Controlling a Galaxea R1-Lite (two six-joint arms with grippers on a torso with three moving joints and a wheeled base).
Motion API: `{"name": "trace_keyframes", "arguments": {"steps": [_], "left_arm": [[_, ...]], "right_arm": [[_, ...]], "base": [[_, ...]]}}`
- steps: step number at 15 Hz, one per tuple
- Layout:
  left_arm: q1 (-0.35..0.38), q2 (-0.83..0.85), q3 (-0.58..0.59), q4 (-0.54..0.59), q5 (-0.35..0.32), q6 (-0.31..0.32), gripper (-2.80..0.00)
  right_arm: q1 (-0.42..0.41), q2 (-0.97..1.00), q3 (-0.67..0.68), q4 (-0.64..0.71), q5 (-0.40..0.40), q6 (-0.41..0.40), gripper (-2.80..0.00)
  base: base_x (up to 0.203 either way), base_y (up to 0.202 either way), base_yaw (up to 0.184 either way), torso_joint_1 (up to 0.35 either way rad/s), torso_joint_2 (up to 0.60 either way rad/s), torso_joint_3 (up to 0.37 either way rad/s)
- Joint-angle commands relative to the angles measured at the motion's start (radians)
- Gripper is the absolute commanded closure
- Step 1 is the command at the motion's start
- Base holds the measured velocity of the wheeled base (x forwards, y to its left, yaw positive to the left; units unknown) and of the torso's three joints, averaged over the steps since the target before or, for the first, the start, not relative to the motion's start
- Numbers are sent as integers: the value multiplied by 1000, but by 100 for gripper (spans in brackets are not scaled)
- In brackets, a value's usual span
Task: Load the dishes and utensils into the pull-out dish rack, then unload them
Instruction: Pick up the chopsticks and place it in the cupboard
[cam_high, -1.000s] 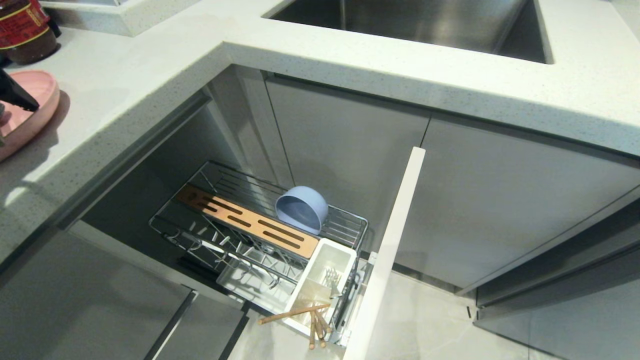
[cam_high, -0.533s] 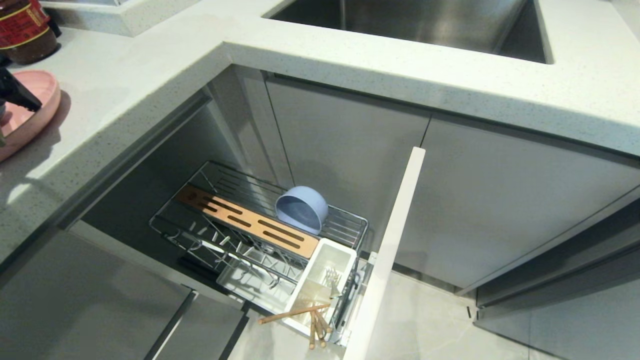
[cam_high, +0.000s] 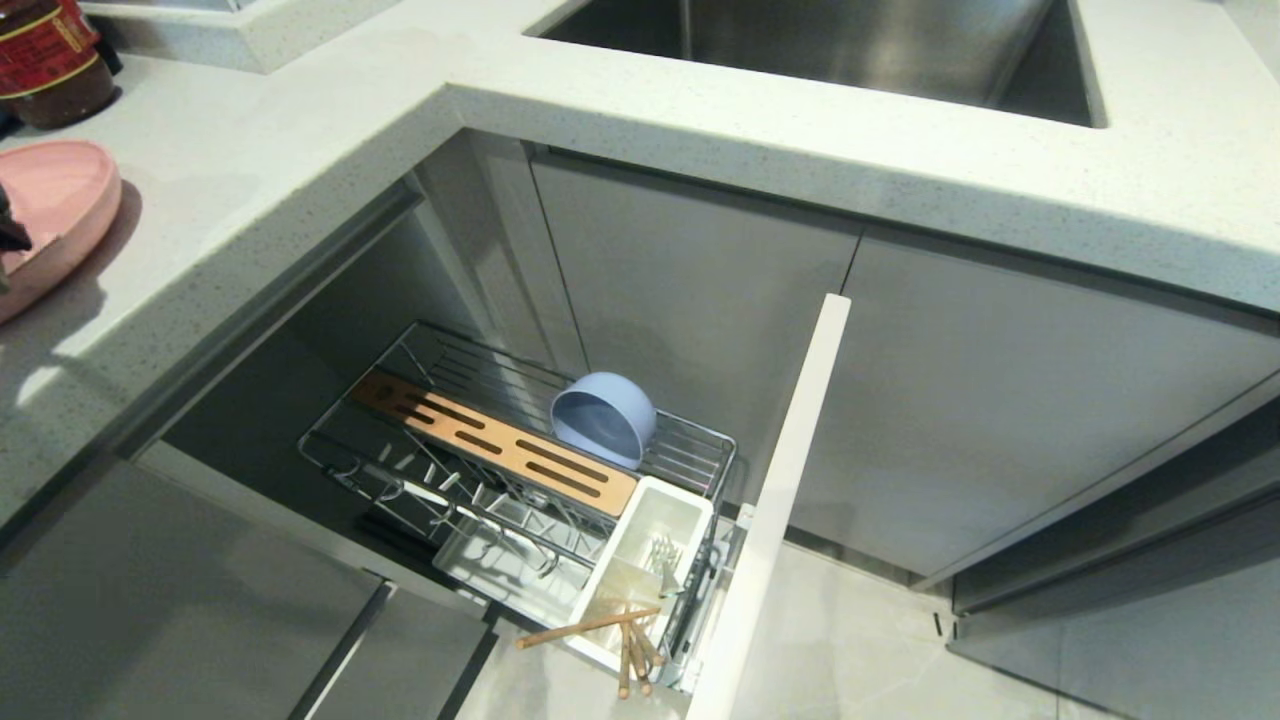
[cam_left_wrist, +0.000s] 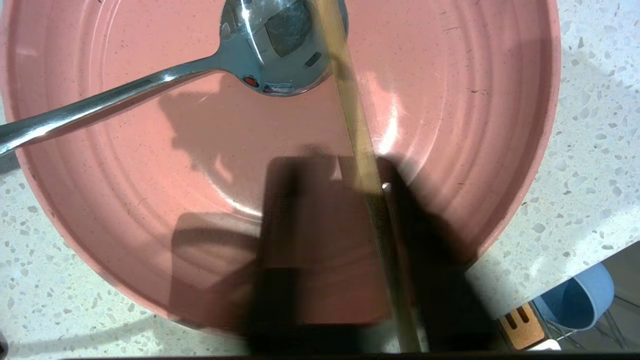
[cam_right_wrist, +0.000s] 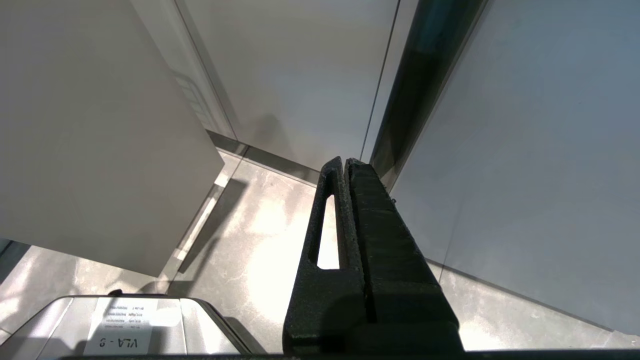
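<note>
The left gripper (cam_left_wrist: 370, 187) is closing on a chopstick (cam_left_wrist: 350, 95) lying across the pink plate (cam_left_wrist: 450, 100) on the counter (cam_high: 300, 130), low on the stick so it should lift cleanly over the spoon (cam_left_wrist: 250, 55). The blue bowl (cam_high: 603, 418) already sits in the rack (cam_high: 520, 400). The right gripper (cam_right_wrist: 345, 170) hangs parked, fingers together, near the floor

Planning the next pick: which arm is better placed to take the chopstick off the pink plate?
Left. The left gripper is over the plate, at the chopstick. The right gripper hangs low by the cabinet doors.
</note>
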Motion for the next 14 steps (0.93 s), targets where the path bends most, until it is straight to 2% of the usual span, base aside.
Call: {"name": "trace_keyframes", "arguments": {"steps": [1,8,12,14], "left_arm": [[0,-2,1,6,3,-2,0],[19,-41,-1,-12,6,2,0],[17,-142,-1,-157,3,-3,0],[5,-179,-1,-240,2,-56,0]], "right_arm": [[-1,0,0,0,0,0,0],[0,0,0,0,0,0,0],[0,0,0,0,-1,-1,0],[-1,0,0,0,0,0,0]], "base": [[0,0,0,0,0,0],[0,0,0,0,0,0],[0,0,0,0,0,0],[0,0,0,0,0,0]]}}
